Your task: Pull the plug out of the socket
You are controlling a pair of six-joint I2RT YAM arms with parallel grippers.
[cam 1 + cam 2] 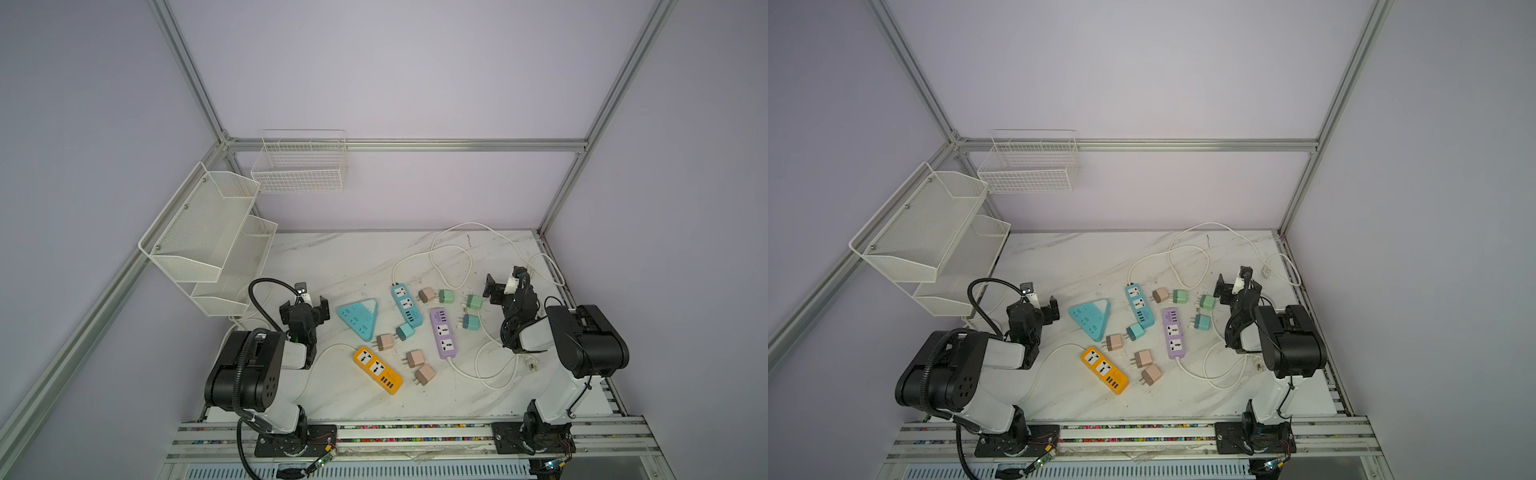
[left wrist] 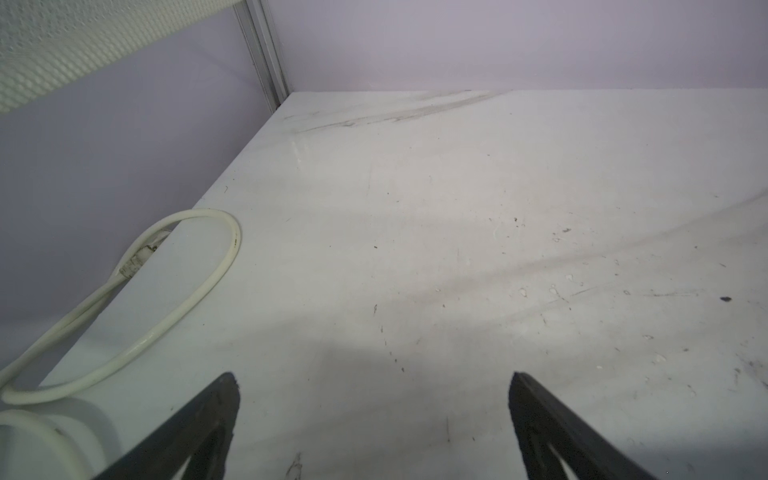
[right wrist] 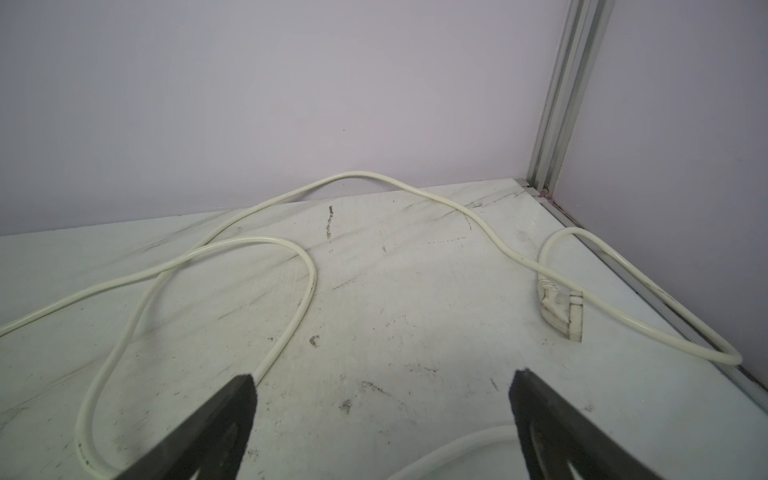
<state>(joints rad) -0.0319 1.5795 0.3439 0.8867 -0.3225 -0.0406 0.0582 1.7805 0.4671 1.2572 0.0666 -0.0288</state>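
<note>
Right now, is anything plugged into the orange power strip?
No: both white sockets of the orange power strip show bare; a pink plug lies apart beside it.

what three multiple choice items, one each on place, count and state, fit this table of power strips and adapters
1. Which strip lies nearest the left gripper? A orange rectangular B teal triangular plastic power strip C purple rectangular
2. How many pink cube-shaped plug adapters lie on the white marble table? A two B six C four
3. How does the right gripper stand? A open, empty B shut on a cable C shut on an adapter
Key: 1 B, it lies just beside that gripper; 2 C, four show in both top views; 3 A, its jaws stand apart with nothing held.
</note>
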